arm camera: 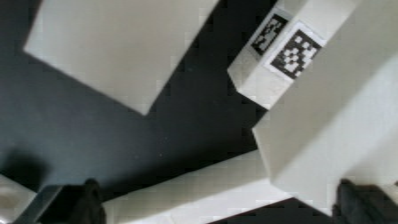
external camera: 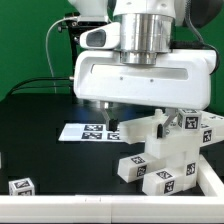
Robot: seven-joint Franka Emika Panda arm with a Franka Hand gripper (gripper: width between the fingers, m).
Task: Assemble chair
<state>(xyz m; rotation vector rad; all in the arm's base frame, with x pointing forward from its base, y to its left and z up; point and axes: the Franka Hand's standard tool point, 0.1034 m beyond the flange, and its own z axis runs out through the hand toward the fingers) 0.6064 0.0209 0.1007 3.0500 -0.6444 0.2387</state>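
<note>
The gripper has its two dark fingers set wide apart, and nothing is pinched between them. In the wrist view, a white bar of the chair and a strip of black table lie under the gap. I cannot tell if the fingers touch the bar.

In the exterior view the gripper hangs low under the wide white hand of the arm. It is right at the white bar of the chair.

The chair is a blocky white body on the exterior view's right side of the table. It carries several black-and-white tags, and the arm hides its top part. In the wrist view a tagged block of the chair stands beyond the fingers, and a plain white slab lies apart from it, with dark table between.

One small loose piece with a tag lies alone near the exterior view's lower left corner, well apart from the chair. A green wall stands behind the table.
</note>
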